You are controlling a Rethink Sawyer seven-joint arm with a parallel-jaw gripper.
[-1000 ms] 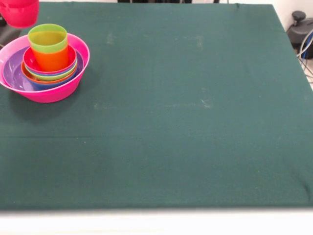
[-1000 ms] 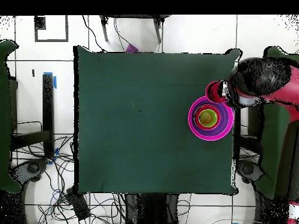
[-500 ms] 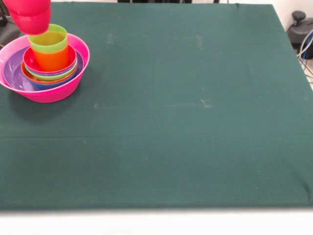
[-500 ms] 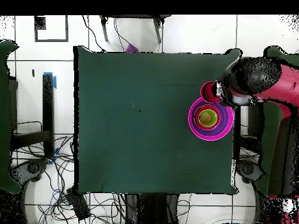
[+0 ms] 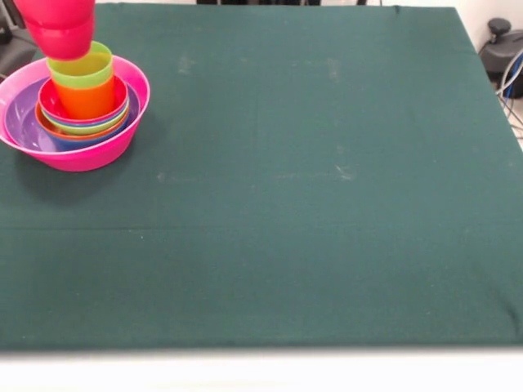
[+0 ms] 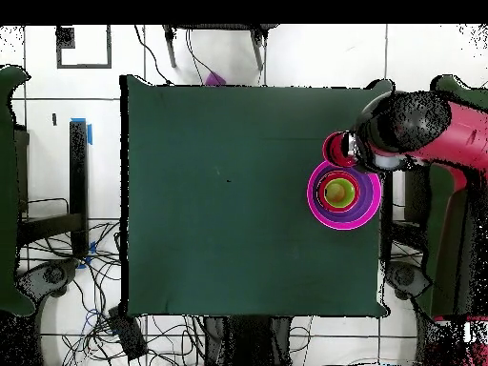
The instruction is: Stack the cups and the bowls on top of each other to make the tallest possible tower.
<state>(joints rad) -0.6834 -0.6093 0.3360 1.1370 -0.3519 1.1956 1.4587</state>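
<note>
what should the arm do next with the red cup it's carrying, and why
Probably carry the red-pink cup a little further until it is centred over the green cup, then lower it. In the front view it hangs above and off to one side of the green cup's mouth; in the overhead view it sits beside the stack, over the pink bowl's rim, not centred.

**A robot lab, by the look of the floor**

A table (image 6: 248, 191) under plain green cloth stands on pale tiled floor (image 6: 57, 124). Loose cables (image 6: 105, 324) tangle at the overhead frame's lower left, blue tape (image 6: 86, 129) marks the tiles at left, and a red robot arm (image 6: 448, 143) enters from the right.
</note>
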